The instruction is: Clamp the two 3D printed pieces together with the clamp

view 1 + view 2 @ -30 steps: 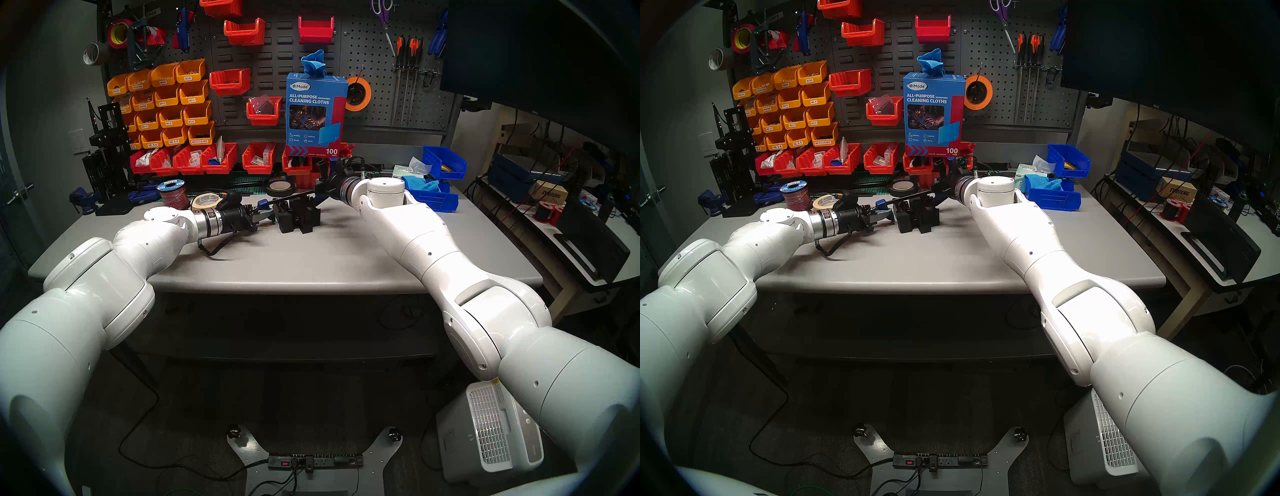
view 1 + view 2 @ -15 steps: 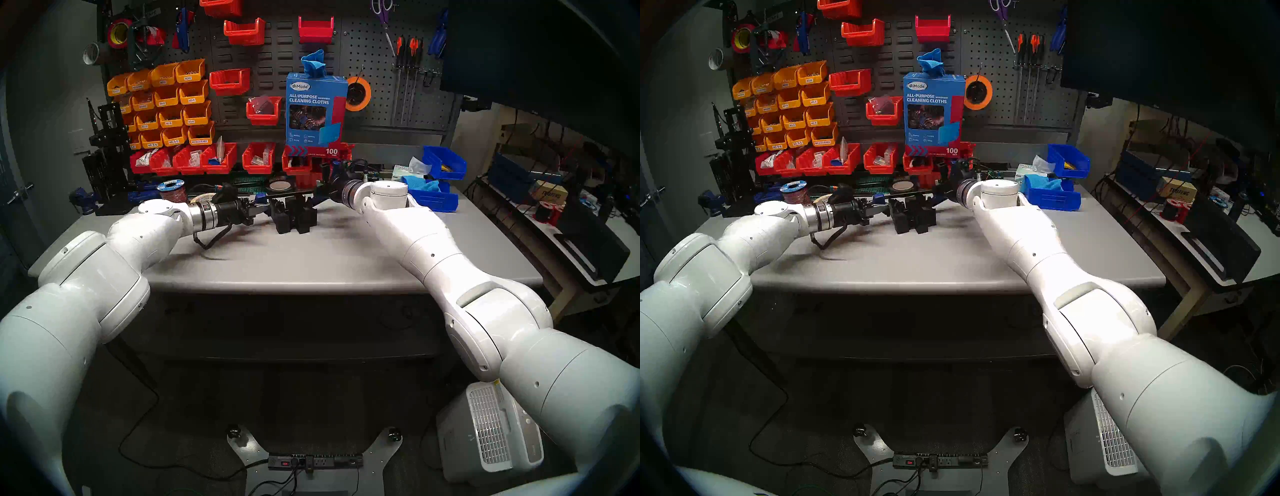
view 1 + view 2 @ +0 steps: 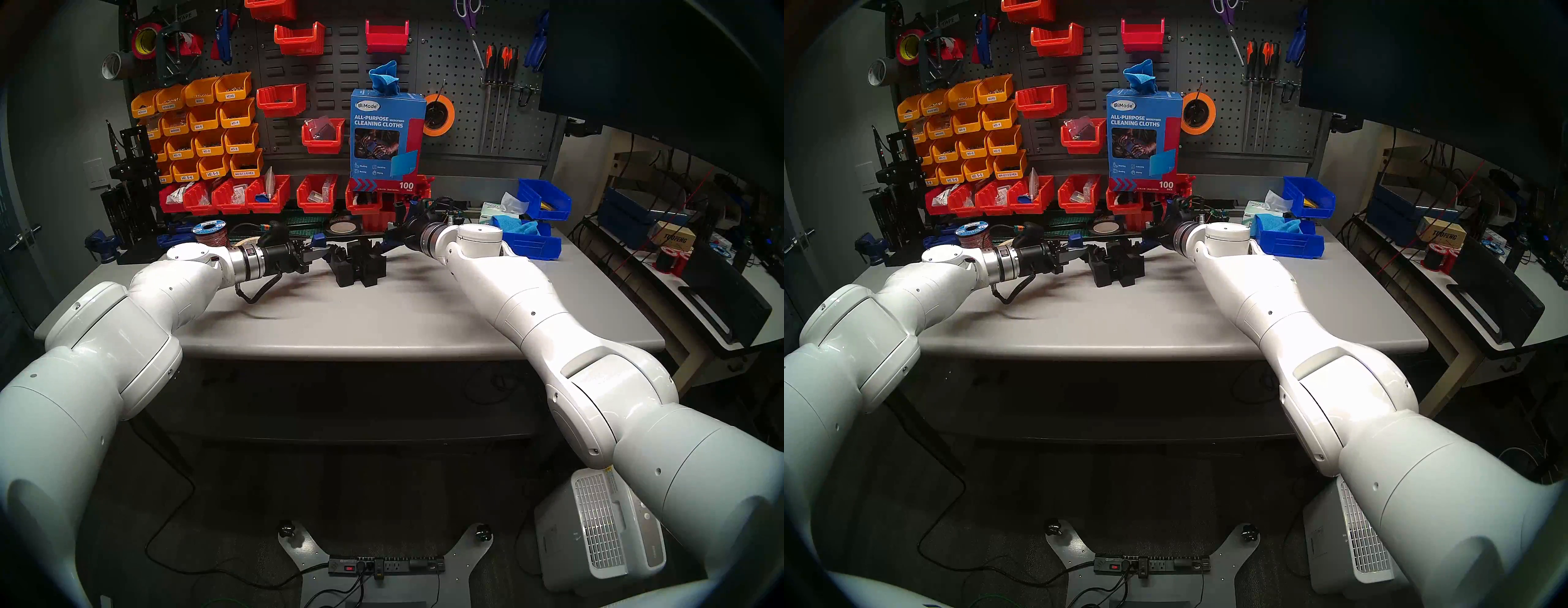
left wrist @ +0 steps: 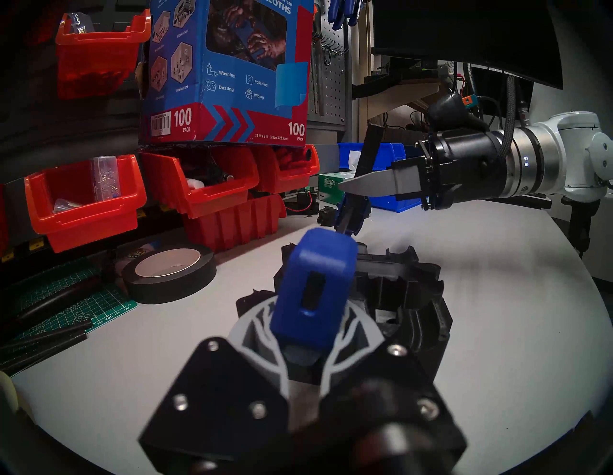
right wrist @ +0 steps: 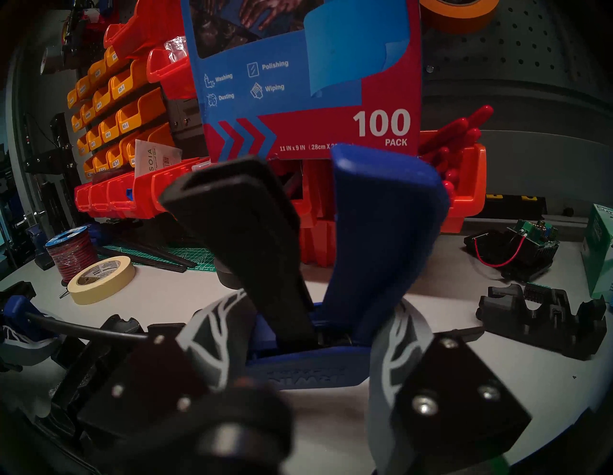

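The clamp (image 3: 356, 238) hangs level just above the two 3D printed pieces (image 3: 360, 267), which stand side by side at the table's middle back. My left gripper (image 3: 313, 254) is shut on the clamp's blue end jaw (image 4: 315, 285), left of the pieces (image 4: 408, 292). My right gripper (image 3: 392, 235) is shut on the blue trigger-handle body (image 5: 308, 368), its fingers (image 5: 398, 331) flanking the black trigger (image 5: 252, 238) and blue handle (image 5: 381, 232). The thin black bar (image 5: 83, 331) runs from there toward the left gripper. Whether the clamp touches the pieces is hidden.
A low black cradle part (image 5: 544, 318) and a circuit board (image 5: 517, 245) lie behind the right gripper. A black tape roll (image 4: 169, 272), masking tape (image 5: 99, 278), a wire spool (image 3: 210, 233), red bins (image 3: 271, 195), a cloth box (image 3: 386, 136) and blue bins (image 3: 530, 242) line the back.
The clamp's left end rose, so the bar went from tilted to level over the pieces. The pieces shifted slightly left.
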Tool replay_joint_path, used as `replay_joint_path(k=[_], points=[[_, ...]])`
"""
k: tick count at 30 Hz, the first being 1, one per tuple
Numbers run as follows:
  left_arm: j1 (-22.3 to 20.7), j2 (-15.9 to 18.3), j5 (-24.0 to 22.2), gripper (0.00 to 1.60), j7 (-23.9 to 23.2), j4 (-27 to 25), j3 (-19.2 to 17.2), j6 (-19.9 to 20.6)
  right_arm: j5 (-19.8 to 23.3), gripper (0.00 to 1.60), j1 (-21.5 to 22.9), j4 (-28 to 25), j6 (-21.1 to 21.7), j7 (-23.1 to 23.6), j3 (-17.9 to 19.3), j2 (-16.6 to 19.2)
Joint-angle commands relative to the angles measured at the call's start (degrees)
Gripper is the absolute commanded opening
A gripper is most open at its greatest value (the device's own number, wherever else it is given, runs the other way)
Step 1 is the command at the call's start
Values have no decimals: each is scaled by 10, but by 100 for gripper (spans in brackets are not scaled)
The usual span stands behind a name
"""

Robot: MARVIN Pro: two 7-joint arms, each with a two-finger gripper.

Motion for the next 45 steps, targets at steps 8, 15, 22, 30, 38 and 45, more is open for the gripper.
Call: replay_joint_path(k=[8, 15, 22, 30, 38, 45], points=[[-14, -8, -2, 0, -3, -4, -5, 0, 19, 0, -43, 11, 38, 31, -29, -22], [-14, -8, -3, 0, -5, -4, -7, 0, 27, 0, -42, 11, 38, 32, -32, -20], [-13, -8, -4, 0, -7, -4, -8, 1, 34, 0, -42, 11, 39, 33, -34, -18], [-13, -8, -5, 0, -9, -4, -10, 1, 43, 0, -41, 11, 39, 34, -38, -16], [-13, -8, -5, 0, -11, -3, -12, 0, 50, 0, -40, 11, 39, 34, -42, -15], [-13, -9, -5, 0, -10, -3, -13, 0, 54, 0, -33, 9, 38, 35, -47, -11]])
